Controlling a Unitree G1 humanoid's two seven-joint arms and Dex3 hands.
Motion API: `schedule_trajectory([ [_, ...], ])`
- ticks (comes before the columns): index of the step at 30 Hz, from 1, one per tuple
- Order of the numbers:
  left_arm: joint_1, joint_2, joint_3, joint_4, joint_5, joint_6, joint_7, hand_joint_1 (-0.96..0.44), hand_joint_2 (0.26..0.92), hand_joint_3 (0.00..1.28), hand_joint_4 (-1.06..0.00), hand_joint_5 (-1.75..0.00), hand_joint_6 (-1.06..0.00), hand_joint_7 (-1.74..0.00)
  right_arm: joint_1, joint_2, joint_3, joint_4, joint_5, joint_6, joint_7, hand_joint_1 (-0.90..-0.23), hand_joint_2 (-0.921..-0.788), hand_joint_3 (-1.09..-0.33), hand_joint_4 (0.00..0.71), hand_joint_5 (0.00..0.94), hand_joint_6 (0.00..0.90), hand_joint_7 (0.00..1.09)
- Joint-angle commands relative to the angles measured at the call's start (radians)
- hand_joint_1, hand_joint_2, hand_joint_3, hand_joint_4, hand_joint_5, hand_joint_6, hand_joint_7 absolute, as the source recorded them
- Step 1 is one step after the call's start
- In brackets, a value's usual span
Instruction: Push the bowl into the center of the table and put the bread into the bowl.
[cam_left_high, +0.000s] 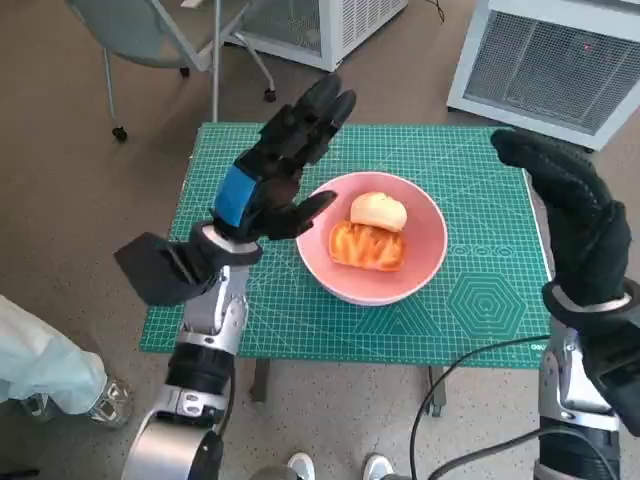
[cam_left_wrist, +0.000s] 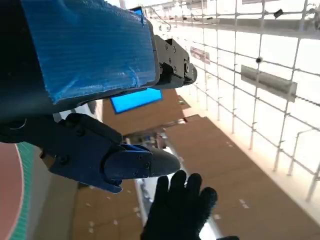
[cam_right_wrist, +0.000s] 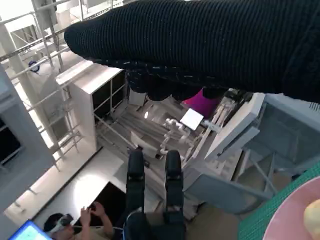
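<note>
Two bread (cam_left_high: 368, 232) pieces sit in pink bowl (cam_left_high: 425, 262), mid counter (cam_left_high: 480, 310). Left hand (cam_left_high: 275, 170) and right hand (cam_left_high: 570, 200) raised, fingers apart, empty. Bread likely soft, light: cup from sides. Bowl rigid, probably slides; push at rim

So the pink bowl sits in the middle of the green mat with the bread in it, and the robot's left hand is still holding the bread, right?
Not quite. The pink bowl does sit mid-mat on the green mat with the bread inside, but the left hand holds nothing: the head view shows it raised beside the bowl, fingers spread. The right hand is also up and empty.
</note>
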Motion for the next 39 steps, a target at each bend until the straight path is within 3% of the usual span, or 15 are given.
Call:
schedule_trajectory([
  [1, 0.015, -0.008, 0.021, -0.046, -0.018, 0.005, -0.006, -0.62, 0.921, 0.4, -0.23, -0.05, -0.24, -0.09, 0.0, 0.003, 0.01, -0.012, -0.014, 0.023, -0.013, -0.622, -0.921, -0.731, 0.086, 0.002, -0.001, 0.37],
  [14, 0.014, -0.012, 0.036, -0.079, 0.003, -0.002, 0.01, -0.6, 0.921, 0.4, -0.21, -0.03, -0.22, -0.12, -0.027, 0.003, 0.017, -0.02, -0.002, 0.039, -0.01, -0.613, -0.921, -0.726, 0.089, 0.002, -0.001, 0.38],
  [16, 0.012, -0.01, 0.037, -0.078, 0.007, -0.008, 0.011, -0.6, 0.921, 0.4, -0.21, -0.02, -0.18, -0.2, -0.029, 0.003, 0.017, -0.021, -0.001, 0.042, -0.01, -0.612, -0.921, -0.725, 0.089, 0.002, -0.001, 0.38],
  [18, 0.008, -0.006, 0.039, -0.074, 0.009, -0.012, 0.01, -0.61, 0.921, 0.4, -0.21, -0.01, -0.07, -0.4, -0.03, 0.002, 0.017, -0.021, 0.0, 0.045, -0.009, -0.61, -0.921, -0.724, 0.089, 0.002, -0.001, 0.39],
  [21, 0.001, -0.002, 0.044, -0.072, 0.011, -0.02, 0.005, -0.62, 0.921, 0.41, -0.2, -0.01, -0.02, -0.47, -0.031, 0.001, 0.018, -0.021, -0.002, 0.049, -0.009, -0.609, -0.921, -0.724, 0.089, 0.002, -0.001, 0.39],
  [39, -0.019, -0.002, 0.048, -0.069, 0.027, -0.042, -0.001, -0.62, 0.921, 0.43, -0.19, 0.0, 0.0, -0.47, -0.042, -0.005, 0.013, -0.027, -0.01, 0.075, -0.015, -0.617, -0.921, -0.721, 0.09, 0.002, -0.001, 0.4],
])
